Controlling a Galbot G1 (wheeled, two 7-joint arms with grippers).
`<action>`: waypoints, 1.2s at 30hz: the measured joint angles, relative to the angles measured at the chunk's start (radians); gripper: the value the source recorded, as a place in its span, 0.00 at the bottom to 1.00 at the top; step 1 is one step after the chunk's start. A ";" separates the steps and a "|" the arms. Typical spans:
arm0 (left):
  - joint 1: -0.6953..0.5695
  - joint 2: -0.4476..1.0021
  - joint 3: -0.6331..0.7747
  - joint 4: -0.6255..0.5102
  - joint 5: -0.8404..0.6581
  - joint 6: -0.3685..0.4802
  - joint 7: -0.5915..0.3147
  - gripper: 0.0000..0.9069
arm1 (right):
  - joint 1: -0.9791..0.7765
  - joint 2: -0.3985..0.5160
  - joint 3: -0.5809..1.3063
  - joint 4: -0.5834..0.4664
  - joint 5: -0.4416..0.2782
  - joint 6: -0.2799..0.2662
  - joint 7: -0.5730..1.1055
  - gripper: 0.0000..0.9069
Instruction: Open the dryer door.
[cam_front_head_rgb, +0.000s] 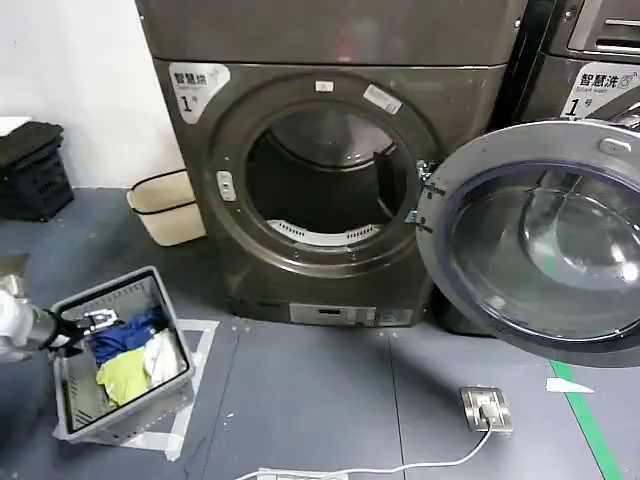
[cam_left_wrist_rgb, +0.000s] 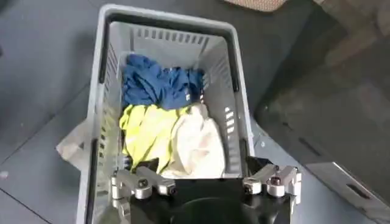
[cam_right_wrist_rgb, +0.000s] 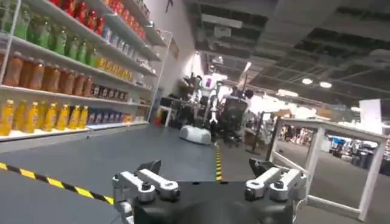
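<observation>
At the far left the left tool (cam_front_head_rgb: 97, 321) hangs over the near-left rim of a grey basket (cam_front_head_rgb: 172, 310) on the floor. In the left wrist view its fingers (cam_left_wrist_rgb: 141, 183) stand spread apart, holding nothing, just above the basket rim. Inside lie a blue cloth (cam_left_wrist_rgb: 155, 82), a yellow one (cam_left_wrist_rgb: 143, 131) and a white one (cam_left_wrist_rgb: 195, 143), bunched together.

Behind the basket, against the wall, sits a cream bin (cam_front_head_rgb: 165, 205), just beside the dryer (cam_front_head_rgb: 330, 160). The dryer fills the middle, its white corner label marked "1" at upper left and its drum mouth uncovered, dark inside.

To the right, the door (cam_front_head_rgb: 535, 235) is swung wide on its hinge at the right side of the mouth, inner face and clear bowl turned outward, partly covering a second machine (cam_front_head_rgb: 590, 60) behind it. So the opening looks done already.

On the floor below the door lie a small metal socket box (cam_front_head_rgb: 486, 408) with a white cable (cam_front_head_rgb: 400, 466) trailing leftward, and a green floor stripe (cam_front_head_rgb: 590, 430).

The right tool (cam_right_wrist_rgb: 207, 185) is raised, its wrist camera facing a long room with drink shelves (cam_right_wrist_rgb: 55, 67); its fingers are apart and empty.

What could go wrong: the door hangs free in the robot's path, so an arm sweeping across could knock it and send it swinging back toward the mouth. The left tool sits so close to the basket rim that a careless lift might catch and drag the basket.
</observation>
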 joint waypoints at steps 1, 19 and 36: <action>-0.007 -0.001 0.009 0.005 0.000 0.000 -0.003 1.00 | -0.001 0.001 0.001 -0.001 0.001 0.003 0.001 1.00; -0.041 -0.006 0.040 0.021 -0.028 0.000 -0.036 1.00 | -0.005 0.009 0.012 -0.008 0.001 0.003 0.007 1.00; -0.031 -0.001 0.051 0.022 -0.014 0.000 -0.040 1.00 | -0.005 0.011 0.012 -0.007 -0.010 0.002 0.005 1.00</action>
